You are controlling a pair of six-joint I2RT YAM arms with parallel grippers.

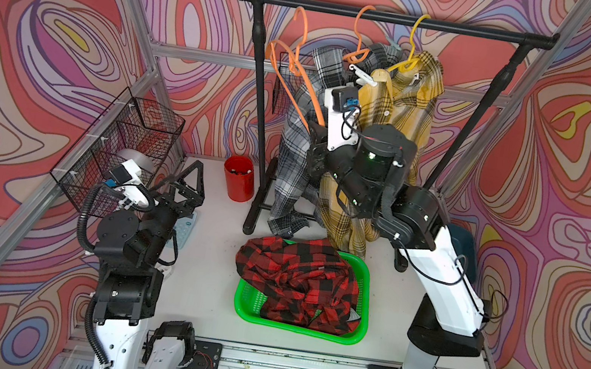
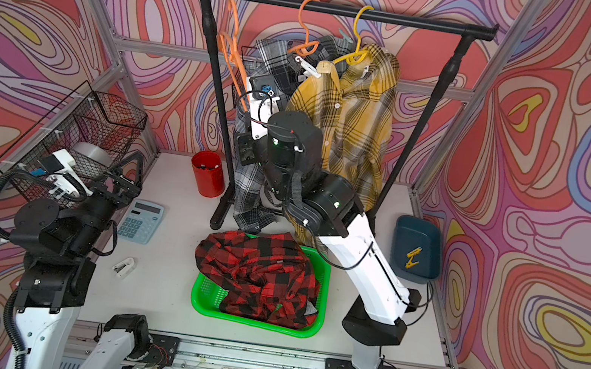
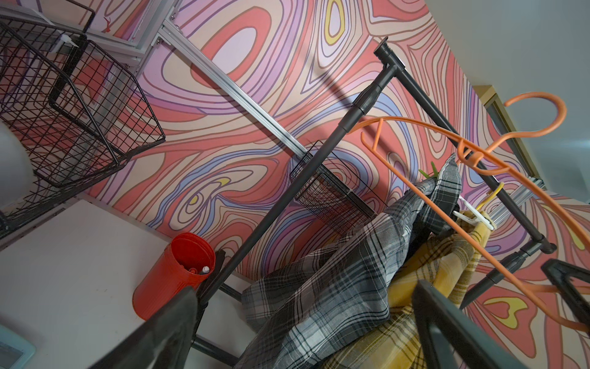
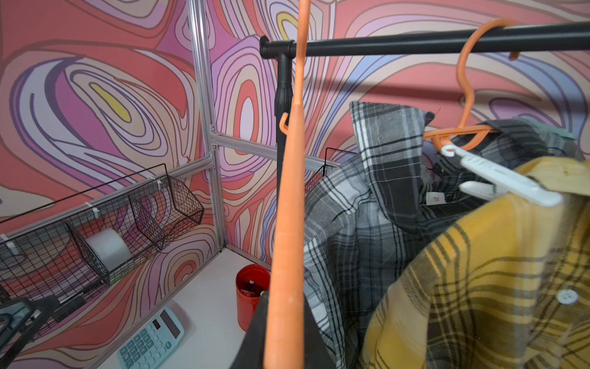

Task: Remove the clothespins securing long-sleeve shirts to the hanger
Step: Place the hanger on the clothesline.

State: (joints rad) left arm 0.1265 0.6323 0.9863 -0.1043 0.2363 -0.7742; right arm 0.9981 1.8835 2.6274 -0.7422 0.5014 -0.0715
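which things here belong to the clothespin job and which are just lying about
Job: white clothespin, grey plaid shirt, yellow plaid shirt, red check shirt, empty orange hanger, yellow clothespins, blue tray.
Lying about: calculator, red cup, tape roll, wire basket.

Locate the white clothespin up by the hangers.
In a top view the white clothespin sits mid-rack, between the grey plaid shirt and yellow plaid shirt, just under the middle orange hanger.
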